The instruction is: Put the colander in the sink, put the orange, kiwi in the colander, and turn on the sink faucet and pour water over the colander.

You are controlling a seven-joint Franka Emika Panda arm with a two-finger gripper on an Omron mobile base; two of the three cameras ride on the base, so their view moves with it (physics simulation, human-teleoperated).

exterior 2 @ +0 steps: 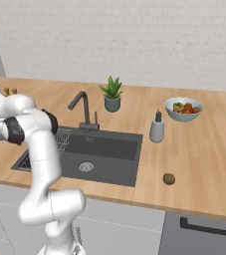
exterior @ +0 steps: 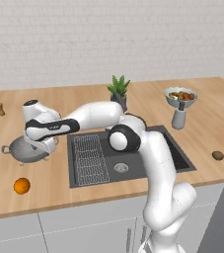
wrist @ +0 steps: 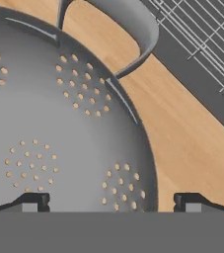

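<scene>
1. Grey perforated metal fills the hand view: the colander (wrist: 59,128) sits on the wooden surface (wrist: 182,148) directly under the claw (wrist: 111,202), whose fingertips (wrist: 32,201) stand wide apart, one over the bowl and one outside its rim, gripping nothing.
2. Nothing lies inside the colander; one loop handle curves toward the wire rack (wrist: 202,34).
3. From the left base view, the orange (exterior: 21,186) rests near the front edge of the surface, just in front of the colander and apart from it.
4. Right of the colander, the dark sink (exterior: 177,153) holds the wire rack in its left half and a round drain (exterior: 121,167) beside it; no fruit is in the basin.
5. Well to the right of the sink, the kiwi (exterior: 217,155) lies alone on the wood.
6. Behind the basin stand the sink faucet (exterior 2: 83,110) and a potted plant (exterior 2: 112,94).
7. Farther back on the right, a white-rimmed bowl (exterior 2: 183,109) holds mixed fruit, with a soap dispenser (exterior 2: 157,128) in front of it.
</scene>
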